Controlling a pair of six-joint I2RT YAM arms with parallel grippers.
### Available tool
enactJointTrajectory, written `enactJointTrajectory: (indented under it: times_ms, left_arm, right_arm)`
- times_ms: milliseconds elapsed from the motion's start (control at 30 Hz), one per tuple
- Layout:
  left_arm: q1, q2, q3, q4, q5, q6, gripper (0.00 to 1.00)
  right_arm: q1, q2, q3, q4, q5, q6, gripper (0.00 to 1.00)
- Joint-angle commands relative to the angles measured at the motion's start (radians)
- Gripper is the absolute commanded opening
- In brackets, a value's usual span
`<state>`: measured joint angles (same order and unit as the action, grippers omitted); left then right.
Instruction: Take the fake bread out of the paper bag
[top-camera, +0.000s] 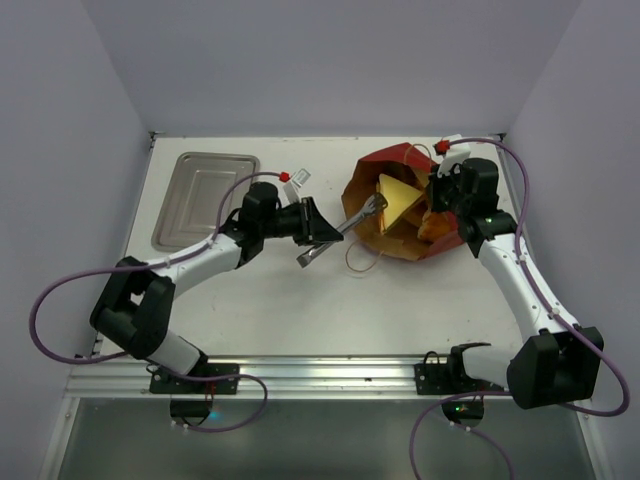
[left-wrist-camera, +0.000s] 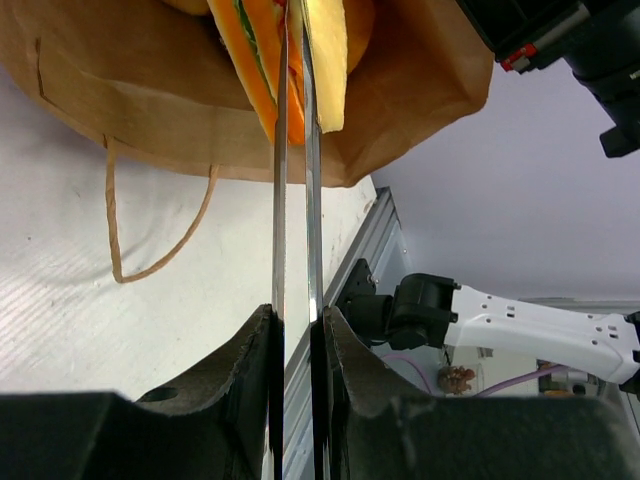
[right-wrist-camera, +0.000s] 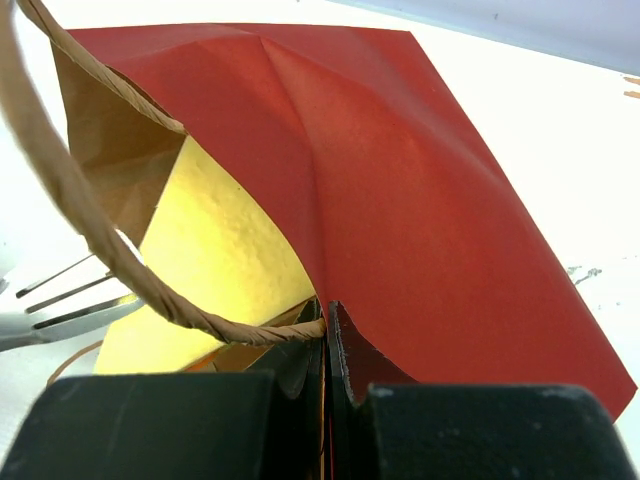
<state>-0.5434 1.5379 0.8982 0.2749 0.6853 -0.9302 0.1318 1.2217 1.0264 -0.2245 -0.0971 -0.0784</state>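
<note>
The paper bag (top-camera: 388, 158) lies on its side at the far right of the white table (top-camera: 300, 310), its red outside crumpled and its brown-lined mouth facing the left arm. The fake bread (top-camera: 396, 195), a yellow wedge with orange and green layers along its edge, sits in that mouth, still inside the bag. The left gripper (left-wrist-camera: 297, 328) is clamped on a pair of metal tongs (top-camera: 355, 222), squeezing the two blades nearly together. The blades reach into the opening and pinch one yellow slice of the bread between them. The right gripper (right-wrist-camera: 325, 335) is at the bag's right side, its fingers pressed tight on the red paper wall, with one twisted string handle crossing just in front of them. From the right wrist, the forked tip of the tongs shows at the left against the yellow bread. The other string handle (left-wrist-camera: 109, 220) trails loose on the table below the bag's mouth. A shallow steel tray (top-camera: 205, 195) rests at the far left, well apart from the bag.
</note>
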Motion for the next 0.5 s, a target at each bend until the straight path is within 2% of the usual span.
enactJointTrajectory:
  times_ms: [0,467]
  left_arm:
    - [0.011,-0.079,-0.01,0.008,0.042,0.053,0.0]
    - [0.037,-0.285,-0.137,-0.118,0.114,0.137,0.0]
  right_arm:
    - [-0.011,-0.019,0.026,-0.007,0.014,0.014,0.0]
    - [-0.02,-0.025,0.027,-0.007,0.013,0.016,0.0]
